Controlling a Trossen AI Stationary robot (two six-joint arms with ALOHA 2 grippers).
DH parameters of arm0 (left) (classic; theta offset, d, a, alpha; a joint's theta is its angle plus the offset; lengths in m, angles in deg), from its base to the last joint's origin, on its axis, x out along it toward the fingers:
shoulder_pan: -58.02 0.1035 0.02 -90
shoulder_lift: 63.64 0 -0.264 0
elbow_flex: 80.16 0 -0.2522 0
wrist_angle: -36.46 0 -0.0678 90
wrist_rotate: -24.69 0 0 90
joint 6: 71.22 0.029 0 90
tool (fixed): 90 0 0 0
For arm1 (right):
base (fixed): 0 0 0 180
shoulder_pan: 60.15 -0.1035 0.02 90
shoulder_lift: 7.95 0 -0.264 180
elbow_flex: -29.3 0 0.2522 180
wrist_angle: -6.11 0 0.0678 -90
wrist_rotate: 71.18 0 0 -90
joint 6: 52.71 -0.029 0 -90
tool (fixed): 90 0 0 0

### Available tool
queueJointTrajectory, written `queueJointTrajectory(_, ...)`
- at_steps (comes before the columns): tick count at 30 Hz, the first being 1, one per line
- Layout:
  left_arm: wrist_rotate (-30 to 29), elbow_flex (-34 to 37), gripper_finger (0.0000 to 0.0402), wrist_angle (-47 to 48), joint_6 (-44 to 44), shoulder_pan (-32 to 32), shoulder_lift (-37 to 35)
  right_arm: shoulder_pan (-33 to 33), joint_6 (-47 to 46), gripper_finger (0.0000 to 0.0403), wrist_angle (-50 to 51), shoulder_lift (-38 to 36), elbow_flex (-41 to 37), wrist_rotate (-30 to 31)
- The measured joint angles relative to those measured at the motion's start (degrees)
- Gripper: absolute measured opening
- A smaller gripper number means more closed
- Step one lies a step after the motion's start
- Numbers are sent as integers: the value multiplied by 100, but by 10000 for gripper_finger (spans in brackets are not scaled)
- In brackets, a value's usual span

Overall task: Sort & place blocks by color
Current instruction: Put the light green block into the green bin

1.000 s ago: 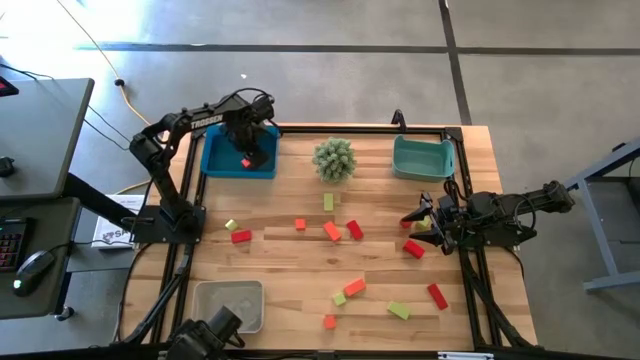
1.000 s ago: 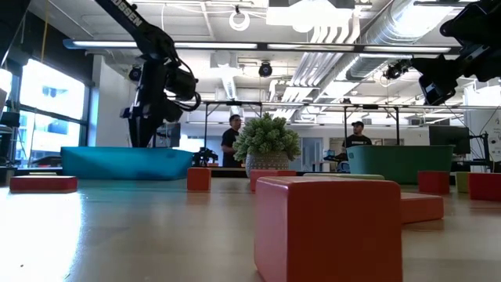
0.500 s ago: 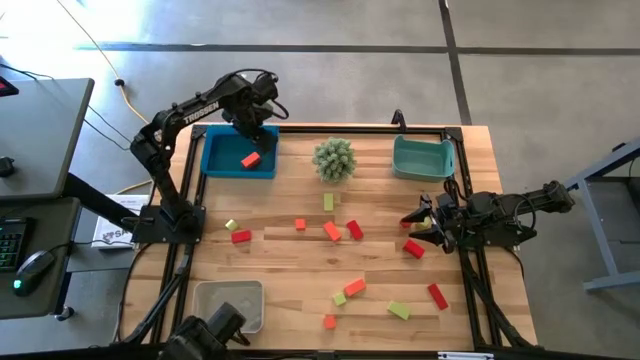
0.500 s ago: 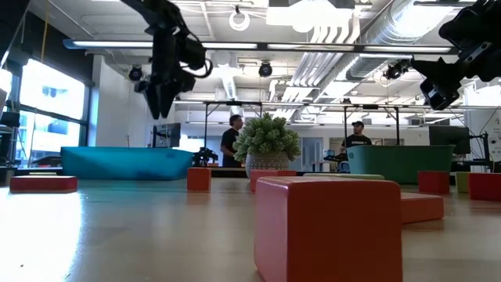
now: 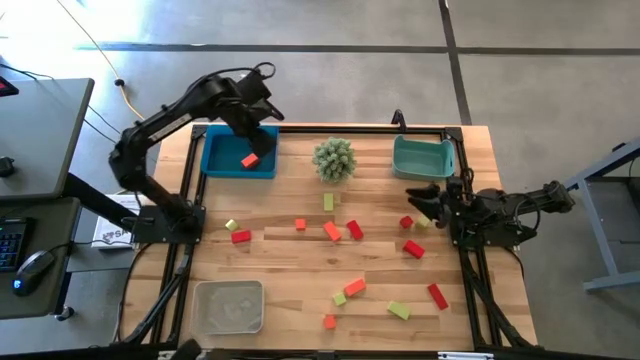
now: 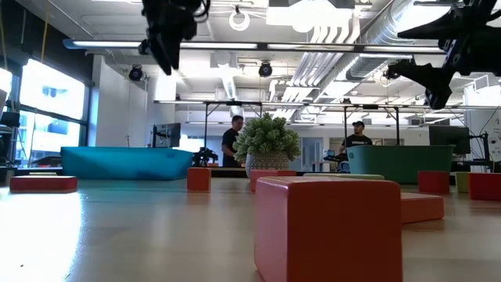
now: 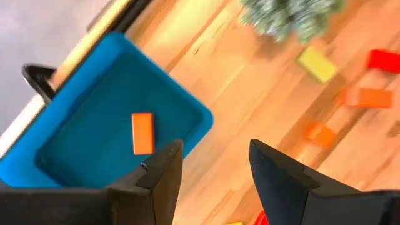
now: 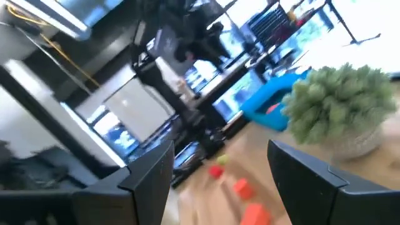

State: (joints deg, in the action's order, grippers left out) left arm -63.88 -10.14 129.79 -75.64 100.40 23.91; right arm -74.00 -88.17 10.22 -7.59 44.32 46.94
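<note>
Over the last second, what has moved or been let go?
The left end effector rose from inside the blue bin, open and empty, leaving the red block lying there. The right end effector swung from the nearby blocks toward the teal bin, still open. The table blocks and plant stayed put.

We count three bins on the worktop (image 5: 300, 270): a blue bin (image 5: 215, 160), a teal bin (image 5: 422, 158) and a grey bin (image 5: 229, 305). One spiky plant (image 5: 334, 158) stands between the first two. One orange-red block (image 5: 250, 159) lies in the blue bin. About fourteen red, orange and yellow-green blocks (image 5: 332, 231) lie loose.
</note>
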Motion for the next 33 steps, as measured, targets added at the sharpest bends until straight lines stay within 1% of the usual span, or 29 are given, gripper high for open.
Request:
queueJointTrajectory(4, 0, 0, 172, -33, -12, -167, -386, 0, 386, 247, -693, -7, 106, 255)
queueJointTrajectory(6, -9, 0, 173, -34, -61, -238, -528, 0, 590, 247, -835, -4, 214, 291)
queueJointTrajectory(9, -11, 0, 173, -37, -148, -346, -692, 0, 858, 247, -752, -4, 556, 389)
queueJointTrajectory(11, -12, 0, 172, -37, -158, -419, -773, 0, 1045, 247, -374, 42, 863, 465)
queueJointTrajectory(14, -13, 0, 173, -37, -152, -525, -829, 0, 1098, 247, 754, 208, 1533, 646)
queueJointTrajectory(16, -11, 0, 172, -37, -142, -580, -837, 0, 832, 247, 1885, 408, 2071, 787)
queueJointTrajectory(21, -13, 0, 172, -37, -142, -652, -844, 0, -535, 247, 4804, 1262, 3405, 877)
queueJointTrajectory(24, -15, 0, 172, -37, -140, -689, -844, 0, -1326, 247, 6231, 1897, 3992, 675)
queueJointTrajectory(28, -14, 0, 172, -37, -25, -726, -844, 0, -1985, 247, 7405, 2684, 4474, 17)
queueJointTrajectory(33, -15, 0, 172, -34, 160, -726, -842, 0, -2315, 247, 7918, 3433, 4635, -673)
